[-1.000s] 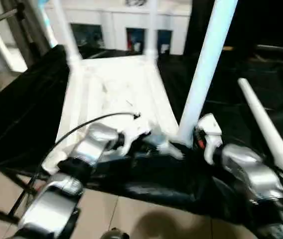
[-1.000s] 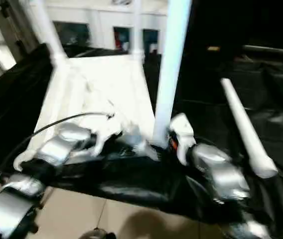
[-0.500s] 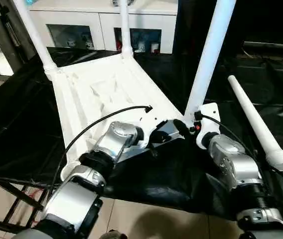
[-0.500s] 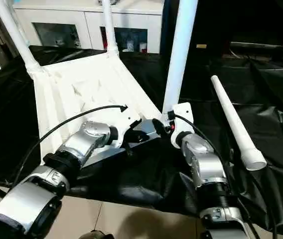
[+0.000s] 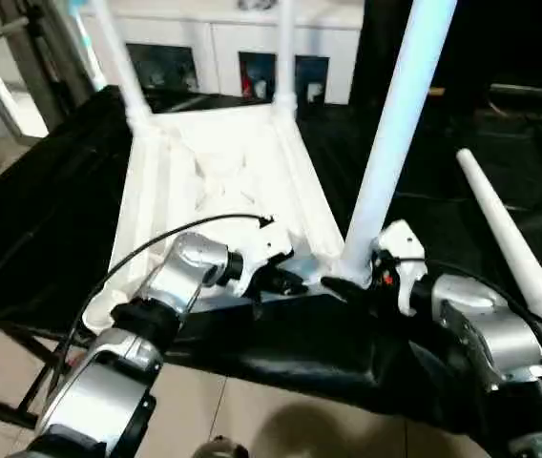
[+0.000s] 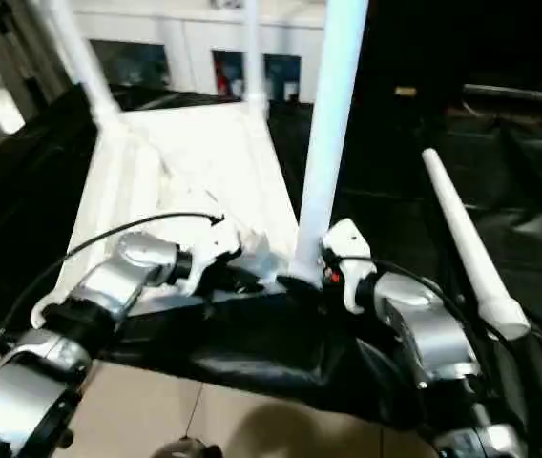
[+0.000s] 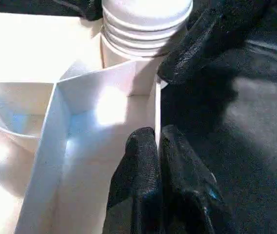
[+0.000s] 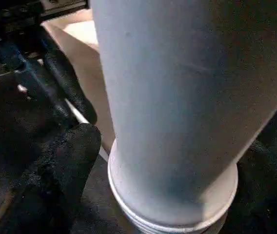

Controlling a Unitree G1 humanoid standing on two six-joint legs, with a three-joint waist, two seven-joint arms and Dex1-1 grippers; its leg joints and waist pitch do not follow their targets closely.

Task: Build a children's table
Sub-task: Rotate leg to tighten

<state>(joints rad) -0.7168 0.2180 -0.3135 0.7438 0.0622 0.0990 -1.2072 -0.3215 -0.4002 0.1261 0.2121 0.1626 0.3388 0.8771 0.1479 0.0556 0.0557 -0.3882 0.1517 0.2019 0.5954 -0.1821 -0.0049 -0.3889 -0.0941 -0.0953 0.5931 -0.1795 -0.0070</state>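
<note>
At the near edge of the black cloth point(image 5: 52, 229) I find my left gripper point(image 7: 159, 146) pinched shut on the near rim of the upturned top point(image 5: 218, 172). My right gripper point(image 5: 347, 284) stands with fingers apart around the base of the near-right leg point(image 5: 395, 124), seated upright in its corner socket. Two legs stand at the far corners; a loose leg point(image 5: 514, 243) lies on the cloth to the right.

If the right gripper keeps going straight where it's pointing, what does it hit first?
Most likely the near upright leg: it stands directly ahead of the right gripper, at its socket on the table top. Exact gap unclear.
</note>
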